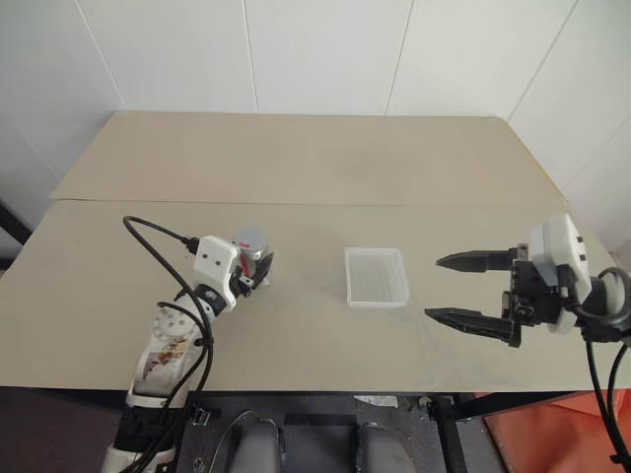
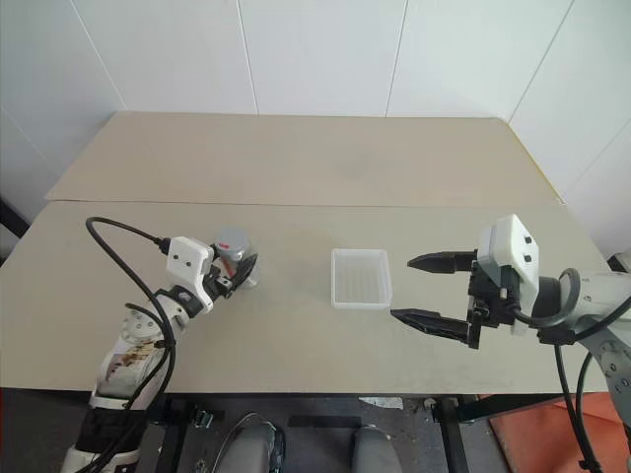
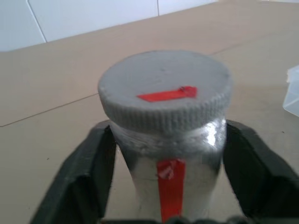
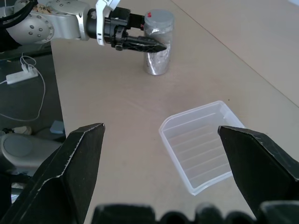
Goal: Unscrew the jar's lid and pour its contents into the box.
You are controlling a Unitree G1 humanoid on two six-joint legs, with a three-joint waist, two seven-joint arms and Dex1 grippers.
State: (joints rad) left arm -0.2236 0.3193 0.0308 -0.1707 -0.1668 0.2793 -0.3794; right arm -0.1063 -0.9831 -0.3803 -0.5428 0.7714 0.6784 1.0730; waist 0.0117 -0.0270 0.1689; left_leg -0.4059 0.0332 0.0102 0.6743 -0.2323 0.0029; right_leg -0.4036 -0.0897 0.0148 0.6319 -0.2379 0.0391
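The jar point(image 1: 252, 260) stands upright on the table, left of centre, with a red strip down its clear side point(image 3: 170, 184). Its grey ribbed lid point(image 3: 163, 88) is screwed on and bears a red mark. My left gripper point(image 1: 261, 268) is closing on the jar just under the lid, one black finger point(image 3: 91, 163) on each side. I cannot make out the contents through the jar's wall. The box point(image 1: 376, 252), translucent with a ribbed bottom, lies flat mid-table, apart from the jar. My right gripper point(image 1: 434, 288) hovers open to the right of the box, holding nothing.
Two beige tabletops meet at a seam point(image 1: 325, 204) beyond the jar and box. The front edge point(image 1: 325, 379) runs close under both arms. A black cable point(image 1: 148, 232) loops from my left wrist. Beyond the table edge, cables and a white power strip point(image 4: 21, 74) lie on the floor.
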